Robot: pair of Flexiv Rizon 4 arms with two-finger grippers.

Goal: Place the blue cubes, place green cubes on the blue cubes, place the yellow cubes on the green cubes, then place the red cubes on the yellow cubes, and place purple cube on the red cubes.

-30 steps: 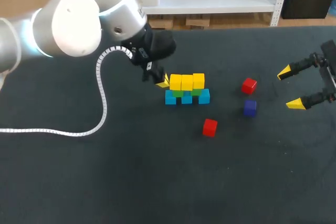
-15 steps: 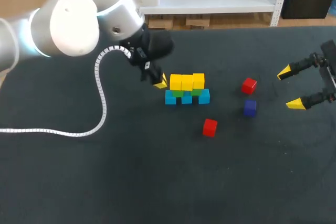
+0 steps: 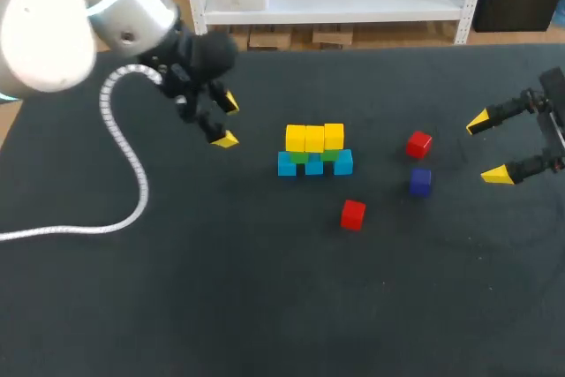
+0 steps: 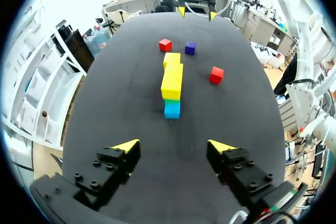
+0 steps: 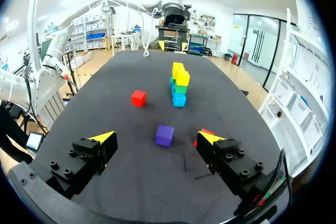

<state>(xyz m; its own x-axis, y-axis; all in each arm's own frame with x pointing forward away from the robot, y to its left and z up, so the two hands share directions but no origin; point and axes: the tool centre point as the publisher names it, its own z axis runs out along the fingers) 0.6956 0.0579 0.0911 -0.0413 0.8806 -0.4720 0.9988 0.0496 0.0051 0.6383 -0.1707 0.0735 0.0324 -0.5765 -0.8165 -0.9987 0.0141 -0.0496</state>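
Blue-green-yellow stack (image 3: 314, 149) built; red cubes (image 3: 353, 214), purple cube (image 3: 420, 181) loose on desk (image 3: 265, 306), unplaced. Open, empty: left tool (image 3: 228, 121), right tool (image 3: 487, 147).

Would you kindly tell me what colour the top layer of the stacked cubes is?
Yellow. The top layer shows best in the head view.

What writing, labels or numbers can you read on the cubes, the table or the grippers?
None: no readable text on the stacked cubes, the far red cube, the near red cube, the purple cube, the table, the left gripper or the right gripper.
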